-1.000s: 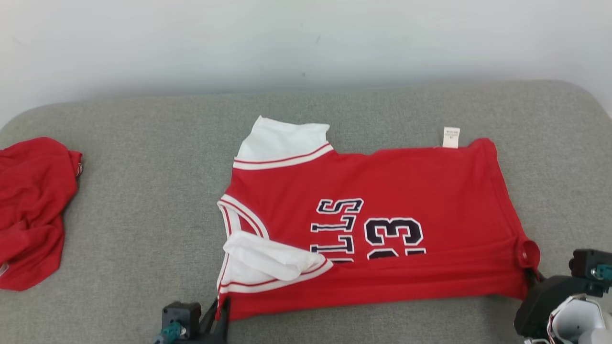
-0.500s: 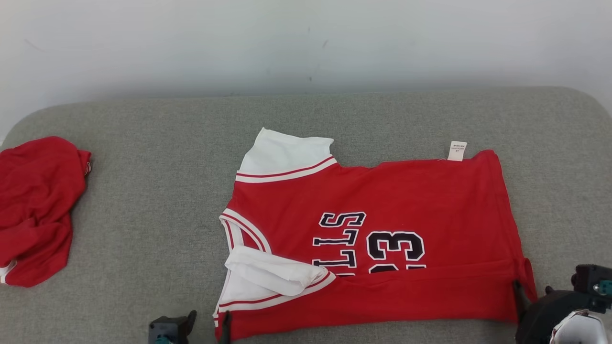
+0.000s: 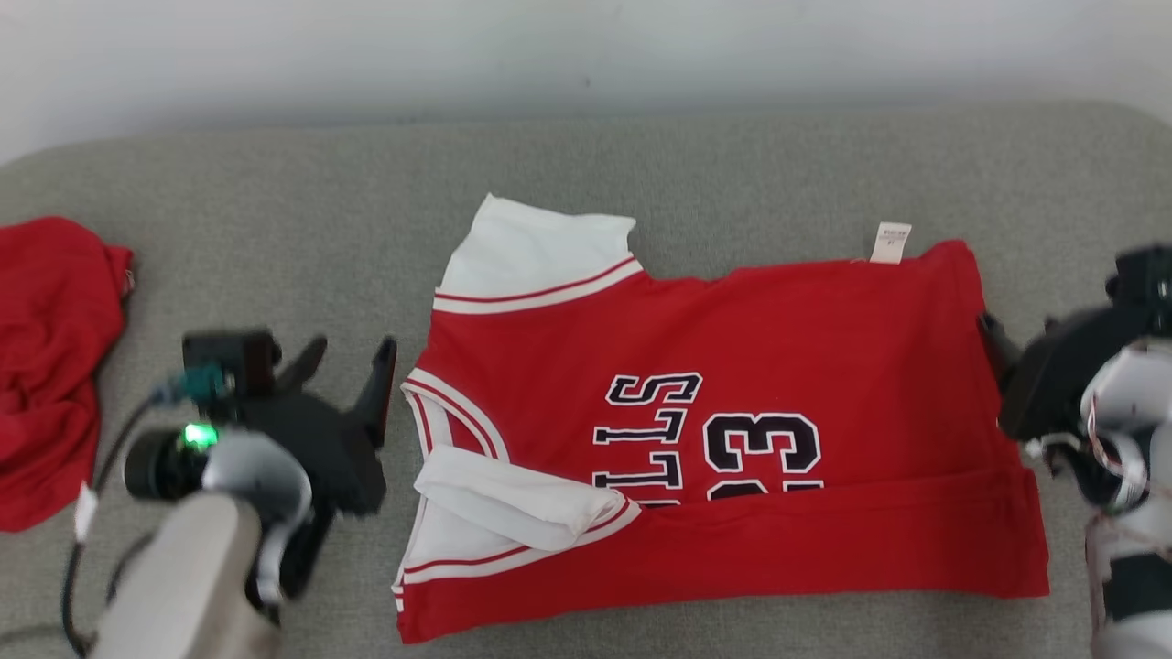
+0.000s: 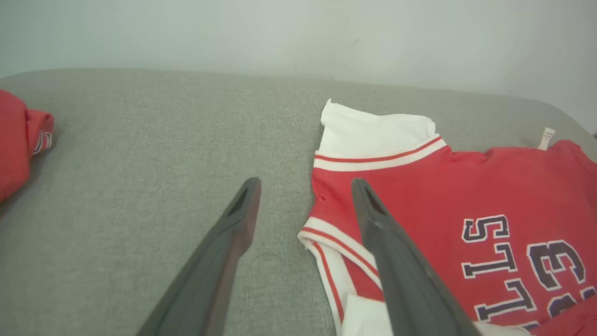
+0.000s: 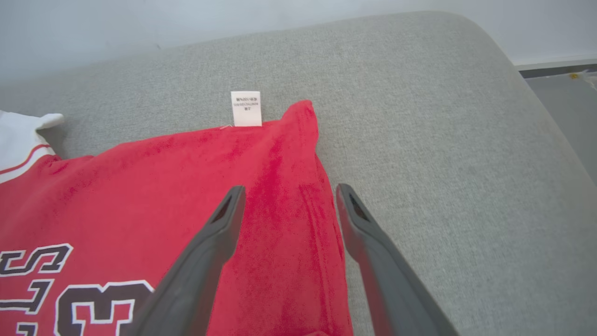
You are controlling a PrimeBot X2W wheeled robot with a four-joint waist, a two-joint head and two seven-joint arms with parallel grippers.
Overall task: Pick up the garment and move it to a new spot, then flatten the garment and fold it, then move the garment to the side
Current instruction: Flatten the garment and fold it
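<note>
Head view puts the garment (image 3: 732, 439), a red jersey with white sleeves, flat across the middle of the grey cushion (image 3: 275, 229). Its collar end lies toward your left arm, its hem toward your right, and its near long edge is already turned over in a band. Your left gripper (image 3: 352, 346) stands spread and empty just beside the neckline trim (image 3: 449, 407). Your right gripper (image 5: 290, 189) is likewise released, its fingers straddling the hem edge near the far corner without holding anything (whether the tips touch the cloth I cannot tell). Judge this thing as light, soft and entirely limp: it will sag between two holds, keep no shape of its own, and probably drag and bunch on the rough upholstery rather than slide. So pinch, don't push. The best holds look to be the thicker parts: the striped band of the far sleeve (image 3: 540, 247) on the left and the far hem corner beside the white label (image 3: 891, 243) on the right, taken together so the edge lifts evenly. Keep clear of the crumpled red cloth (image 3: 46, 366) lying well apart at the cushion's left end.
</note>
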